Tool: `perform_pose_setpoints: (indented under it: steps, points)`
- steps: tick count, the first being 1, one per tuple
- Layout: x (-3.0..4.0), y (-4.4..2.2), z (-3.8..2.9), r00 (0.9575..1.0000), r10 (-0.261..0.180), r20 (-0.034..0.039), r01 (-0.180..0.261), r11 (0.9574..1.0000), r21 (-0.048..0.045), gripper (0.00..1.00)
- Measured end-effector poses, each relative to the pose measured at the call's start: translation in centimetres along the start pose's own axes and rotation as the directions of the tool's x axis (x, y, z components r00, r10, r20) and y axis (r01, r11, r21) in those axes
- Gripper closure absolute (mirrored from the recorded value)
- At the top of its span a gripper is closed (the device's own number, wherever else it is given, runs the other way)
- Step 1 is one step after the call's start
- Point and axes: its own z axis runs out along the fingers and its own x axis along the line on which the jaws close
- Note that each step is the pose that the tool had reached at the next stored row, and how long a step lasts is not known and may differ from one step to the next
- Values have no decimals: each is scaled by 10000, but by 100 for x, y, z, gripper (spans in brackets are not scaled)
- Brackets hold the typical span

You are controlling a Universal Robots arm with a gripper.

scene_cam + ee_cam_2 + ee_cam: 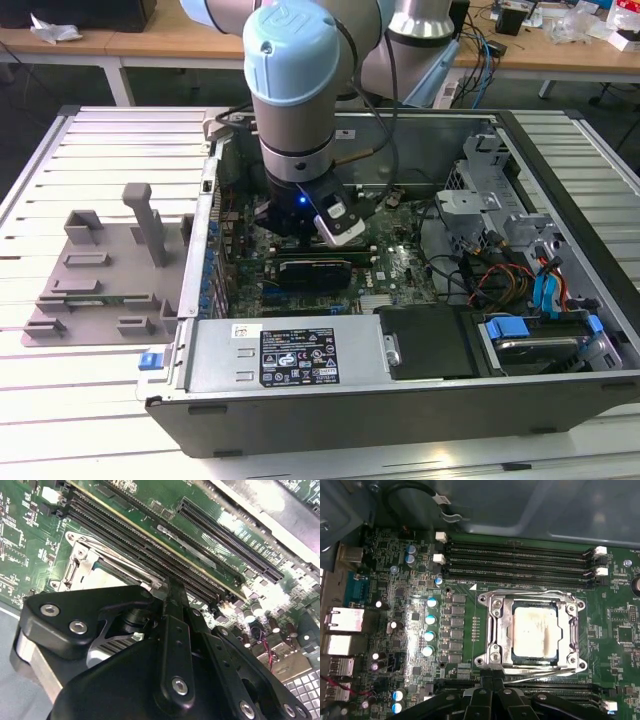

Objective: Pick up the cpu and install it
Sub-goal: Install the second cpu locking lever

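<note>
A: Where is the cpu [535,631]?

B: In the first wrist view it lies flat inside the socket frame [496,632] on the motherboard [405,610], silver top facing up at the camera, with pale smears across it. The metal bracket borders it on all sides.

A: Does it have a long axis?

B: Hardly — it looks close to square. Its edges run parallel with the frame's, and one pair runs parallel with the memory slots [520,560] just beside the socket.

A: And the gripper?

B: Its black fingers [492,677] sit side by side, drawn in narrow, just beside the frame's near edge; they hold nothing that I can see. Whether the tips touch the bracket, I cannot tell.

A: What does the second wrist view add?

B: The gripper [172,587] from behind — black linkages and screws, the finger reaching toward the socket's metal bracket [95,555]. The chip's top is partly hidden there by the gripper body. Long dark slots [227,532] cross the green board beyond.

A: The exterior view?

B: The arm [292,90] reaches down into the open computer case [400,400], gripper low over the board. A grey plastic tray [95,280] with upright blocks sits outside the case, on the exterior view's left, on a slatted table [60,420].
</note>
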Motion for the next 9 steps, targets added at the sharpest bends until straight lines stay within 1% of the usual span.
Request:
perform_pose_setpoints:
  steps: [1, 2, 5, 7, 8, 9]
  points:
    - [6, 0, -1, 10000, -2, 27, 2, 10000, -31, 89]
    - [19, 0, 2, 10000, -6, 83, 7, 10000, -89, 89]
    - [65, -1, 21, 9998, -18, 223, 23, 9998, -196, 89]
    - [76, -2, 30, 9996, -23, 272, 29, 9997, -228, 89]
    - [83, -2, 36, 9995, -26, 310, 34, 9997, -261, 89]
    - [88, 0, 42, 9994, -25, 351, 37, 9995, -325, 89]
